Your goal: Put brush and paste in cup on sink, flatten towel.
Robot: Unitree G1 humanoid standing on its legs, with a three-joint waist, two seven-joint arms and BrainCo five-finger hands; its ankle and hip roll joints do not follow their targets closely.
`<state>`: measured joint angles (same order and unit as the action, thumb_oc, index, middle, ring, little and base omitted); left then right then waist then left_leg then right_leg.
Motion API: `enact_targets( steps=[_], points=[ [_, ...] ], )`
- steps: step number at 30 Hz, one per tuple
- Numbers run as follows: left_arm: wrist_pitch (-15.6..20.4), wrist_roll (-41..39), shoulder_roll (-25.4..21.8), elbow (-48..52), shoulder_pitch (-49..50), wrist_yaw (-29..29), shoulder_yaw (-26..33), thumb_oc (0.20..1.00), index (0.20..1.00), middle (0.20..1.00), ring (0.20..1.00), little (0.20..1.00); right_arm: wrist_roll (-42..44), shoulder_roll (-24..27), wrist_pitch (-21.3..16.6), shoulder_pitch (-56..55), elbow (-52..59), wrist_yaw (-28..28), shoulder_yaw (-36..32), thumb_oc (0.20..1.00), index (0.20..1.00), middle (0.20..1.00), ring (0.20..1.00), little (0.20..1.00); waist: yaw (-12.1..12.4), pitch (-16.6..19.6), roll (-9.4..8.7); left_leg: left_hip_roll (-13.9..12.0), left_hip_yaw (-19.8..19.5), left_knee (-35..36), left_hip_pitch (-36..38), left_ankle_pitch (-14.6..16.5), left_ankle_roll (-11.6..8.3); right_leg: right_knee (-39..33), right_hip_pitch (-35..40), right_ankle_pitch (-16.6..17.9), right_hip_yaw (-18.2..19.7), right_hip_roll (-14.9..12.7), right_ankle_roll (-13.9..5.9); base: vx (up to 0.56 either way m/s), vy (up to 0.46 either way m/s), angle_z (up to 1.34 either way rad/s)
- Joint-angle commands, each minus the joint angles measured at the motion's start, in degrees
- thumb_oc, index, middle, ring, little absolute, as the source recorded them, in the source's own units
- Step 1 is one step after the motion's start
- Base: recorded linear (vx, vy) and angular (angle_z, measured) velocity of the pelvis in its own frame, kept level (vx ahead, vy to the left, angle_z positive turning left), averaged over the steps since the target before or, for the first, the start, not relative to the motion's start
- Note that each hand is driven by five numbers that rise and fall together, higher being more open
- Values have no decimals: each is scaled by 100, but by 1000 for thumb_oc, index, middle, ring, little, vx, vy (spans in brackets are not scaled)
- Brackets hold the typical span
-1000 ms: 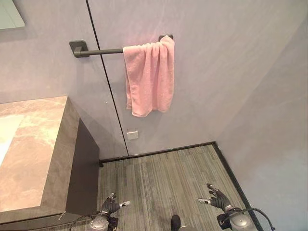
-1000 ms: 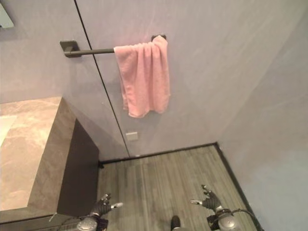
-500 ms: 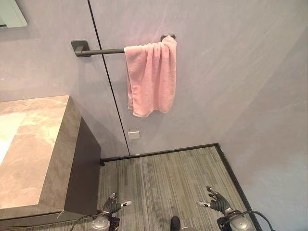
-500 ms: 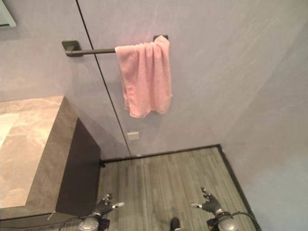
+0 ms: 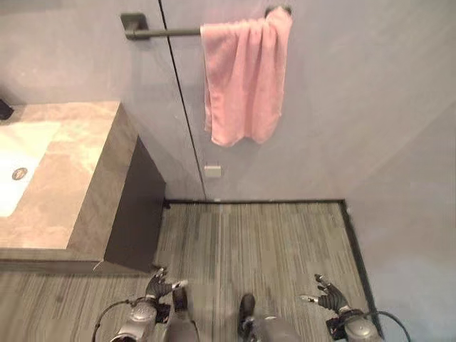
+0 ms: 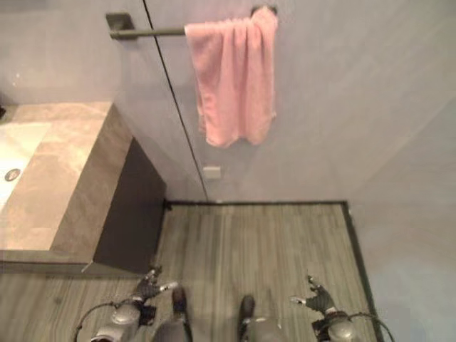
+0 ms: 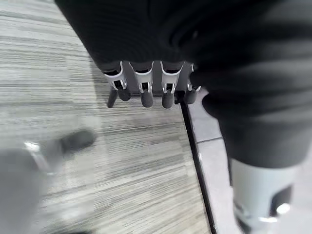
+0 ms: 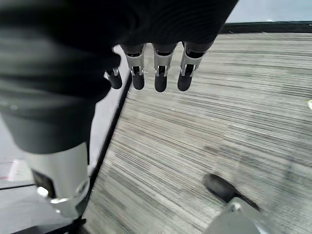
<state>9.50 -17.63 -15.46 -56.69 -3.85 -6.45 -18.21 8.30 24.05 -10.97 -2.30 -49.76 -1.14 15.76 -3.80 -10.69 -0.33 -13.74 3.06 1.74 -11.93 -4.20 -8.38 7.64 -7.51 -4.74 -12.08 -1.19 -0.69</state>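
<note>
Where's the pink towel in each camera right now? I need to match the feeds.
Left eye view: pink towel hangs bunched at the right end of the towel bar, top centre.
Right eye view: same place, top centre.
Left wrist view: not there.
Right wrist view: not there.
Shared landmark: the towel bar.

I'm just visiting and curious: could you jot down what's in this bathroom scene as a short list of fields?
towel: pink, bunched at the right end of the rail, hanging on the wall
counter: marble top at left, white sink set in it
floor: grey striped planks
left hand: low over the floor, fingers relaxed, holding nothing
right hand: low over the floor, fingers spread, holding nothing
</note>
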Motion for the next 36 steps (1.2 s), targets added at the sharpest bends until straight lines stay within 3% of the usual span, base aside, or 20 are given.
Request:
enact_targets(
  steps=[1,3,6,9,10,11,17,18,19,21,22,23,24,26,28,29,31,32,33,36],
  points=[
    [172,-40,-177,224,85,-34,246,1000,1000,1000,1000,1000,102,76,-175,-251,706,3,-48,1000,1000,1000,1000,1000,-76,281,-182,593,307,-747,-43,-89,365,-418,954,484,459,-1039,-776,252,327,-95],
    [207,-38,-234,307,100,-32,274,1000,1000,1000,1000,1000,166,34,-182,-168,971,23,-91,1000,1000,1000,1000,1000,-54,228,-199,742,488,-1018,-57,180,515,-208,844,583,612,-1287,-884,170,307,-85],
    [219,-16,-292,337,41,-31,270,1000,1000,1000,1000,1000,134,14,-200,-71,1041,28,-28,1000,1000,1000,1000,1000,-16,183,-199,811,624,-1250,-111,345,590,-71,718,653,720,-1403,-924,88,203,-54],
    [210,-3,-367,402,-25,-58,300,1000,1000,1000,1000,1000,-51,-18,-185,-10,1220,87,159,1000,1000,1000,1000,1000,-17,151,-207,995,747,-1397,-51,624,763,153,591,1068,748,-1618,-1021,97,181,-36],
    [211,-2,-367,402,-25,-58,301,1000,1000,1000,1000,1000,-51,-18,-184,-10,1221,87,160,1000,1000,1000,1000,1000,-14,151,-209,997,751,-1397,-49,626,766,151,590,1070,752,-1620,-1023,84,124,-10],
    [213,7,-394,461,-6,-32,304,1000,1000,1000,1000,1000,-185,-1,-172,-14,1221,117,225,1000,1000,1000,1000,1000,-15,164,-229,1061,796,-1399,9,677,823,179,577,1339,764,-1674,-1064,59,75,-5],
    [173,121,-406,524,96,49,255,1000,1000,1000,1000,1000,-246,-21,-155,-97,1242,114,194,1000,1000,1000,1000,1000,-58,246,-251,1243,861,-1117,307,708,960,475,459,1926,875,-1786,-1167,102,131,-3],
    [149,204,-412,588,174,93,216,1000,1000,1000,1000,1000,-239,-18,-147,-134,1243,122,148,1000,1000,1000,1000,1000,-83,234,-218,1348,863,-855,541,712,1074,921,287,2221,907,-1836,-1117,152,321,-12],
    [126,211,-421,648,207,122,197,1000,1000,1000,1000,1000,-200,-20,-136,-97,1214,102,143,1000,1000,1000,1000,1000,-121,136,-164,1371,854,-722,706,689,1177,1424,75,2309,1007,-1748,-1061,131,302,-2],
    [98,248,-391,665,232,154,172,1000,1000,1000,1000,1000,-142,-21,-140,-109,1264,120,136,1000,1000,1000,1000,1000,-231,104,-108,1395,749,-645,785,673,1213,1630,-82,1912,1306,-1259,-992,67,122,2],
    [97,248,-390,665,231,154,173,1000,1000,1000,1000,1000,-142,-20,-140,-108,1264,120,136,1000,1000,1000,1000,1000,-224,120,-101,1386,755,-638,766,661,1209,1622,-105,1926,1311,-1249,-987,110,105,16],
    [99,285,-392,578,212,133,205,1000,1000,1000,1000,1000,-67,-59,-159,-129,1260,138,144,1000,1000,1000,1000,1000,-234,128,-90,1391,800,-535,901,618,1206,1485,-280,1318,1104,-975,-873,134,73,16],
    [112,274,-391,510,218,135,221,1000,1000,1000,1000,1000,-42,-77,-198,-117,1260,115,169,1000,1000,1000,1000,1000,-195,150,-120,1379,892,-440,986,721,1170,1052,-407,1155,681,-1025,-855,222,46,-14],
    [122,229,-357,431,192,145,217,1000,1000,1000,1000,1000,16,-68,-218,-68,1223,138,257,1000,1000,1000,1000,1000,-309,83,-182,1401,769,-439,1113,798,1093,333,-705,1181,1007,-755,-934,176,-49,-55],
    [137,239,-341,374,171,133,244,1000,1000,1000,1000,1000,9,-66,-220,-53,1210,132,284,1000,1000,1000,1000,1000,-331,66,-214,1411,769,-406,1208,834,1060,-18,-794,1282,976,-757,-960,173,-55,13],
    [153,266,-339,346,140,107,272,1000,1000,1000,1000,1000,-26,-40,-219,-46,1262,120,294,1000,1000,1000,1000,1000,-355,46,-259,1425,780,-326,1400,906,1027,-407,-910,1583,730,-838,-1025,295,-101,35],
    [139,296,-291,335,135,119,275,1000,1000,1000,1000,1000,-57,-41,-195,-85,1302,140,297,1000,1000,1000,1000,1000,-445,14,-269,1453,631,-316,1649,997,978,-590,-1005,1789,692,-816,-1081,406,-148,36],
    [118,332,-257,306,137,111,258,1000,1000,1000,1000,1000,-63,-39,-185,-152,1324,177,303,1000,1000,1000,1000,1000,-470,61,-290,1451,502,-340,1811,1073,925,-553,-948,1730,775,-778,-1040,606,-284,83],
    [112,315,-181,175,143,91,248,1000,1000,1000,1000,1000,-54,14,-165,-123,1263,188,330,1000,1000,1000,1000,1000,-480,192,-233,1305,345,-371,1985,1026,829,-391,-797,1624,685,-590,-899,606,-323,130],
    [96,315,-128,181,131,170,141,1000,1000,1000,1000,1000,-111,195,-183,-120,1349,155,316,1000,1000,1000,1000,1000,-491,311,-106,1042,204,-458,1978,786,624,-283,-679,1360,422,-423,-751,362,-232,53]
  ],
)
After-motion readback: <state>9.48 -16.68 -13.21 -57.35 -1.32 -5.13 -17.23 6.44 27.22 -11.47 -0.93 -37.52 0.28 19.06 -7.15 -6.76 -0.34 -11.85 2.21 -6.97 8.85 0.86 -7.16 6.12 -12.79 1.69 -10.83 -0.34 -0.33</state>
